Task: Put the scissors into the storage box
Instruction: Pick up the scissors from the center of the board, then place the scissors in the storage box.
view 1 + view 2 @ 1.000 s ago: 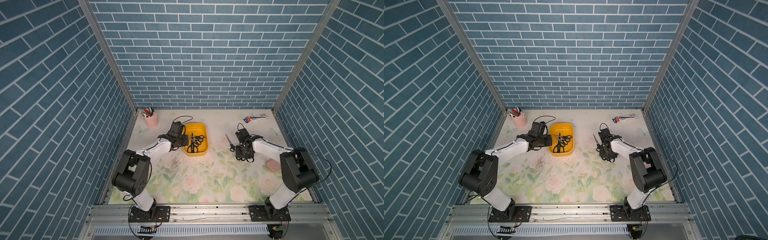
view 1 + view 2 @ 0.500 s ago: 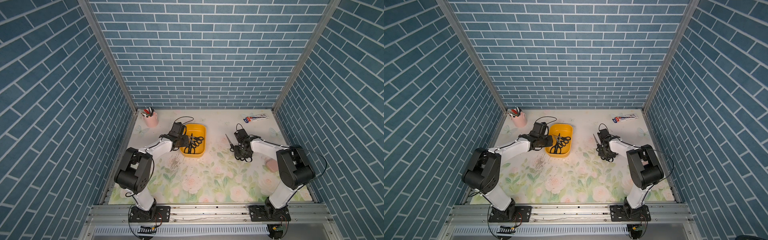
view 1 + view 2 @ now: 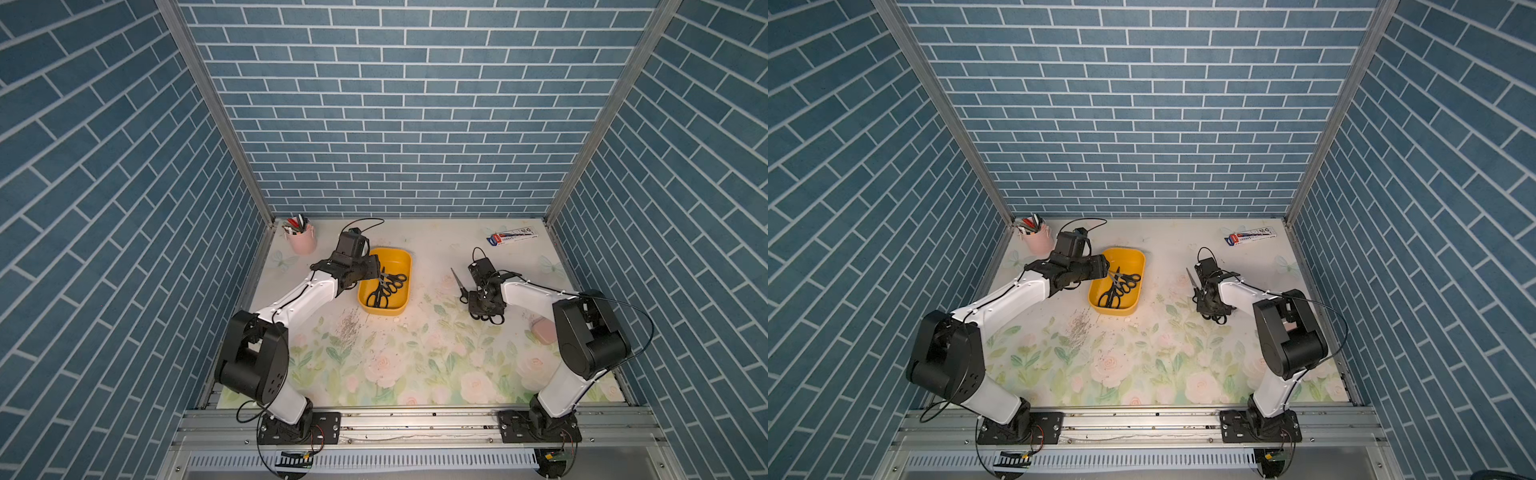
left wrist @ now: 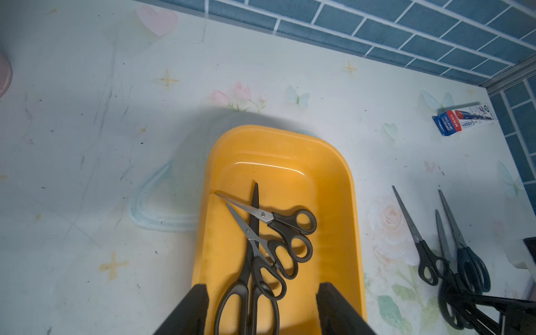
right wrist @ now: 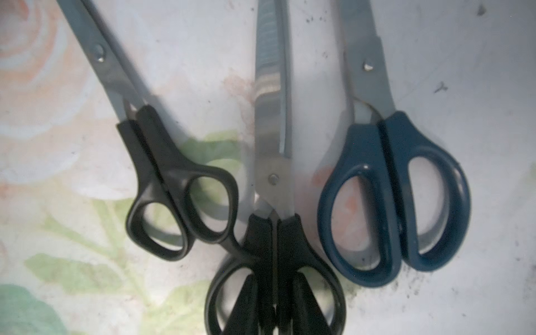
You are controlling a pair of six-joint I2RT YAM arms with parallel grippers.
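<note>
Three scissors (image 4: 262, 214) within storage box (image 4: 275, 153) walls

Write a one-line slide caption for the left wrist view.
Open left gripper above the yellow storage box, three black-handled scissors inside; more scissors lie on the floral mat beside it.

pincer (image 5: 274, 278) on middle black scissors (image 5: 272, 179)
</note>
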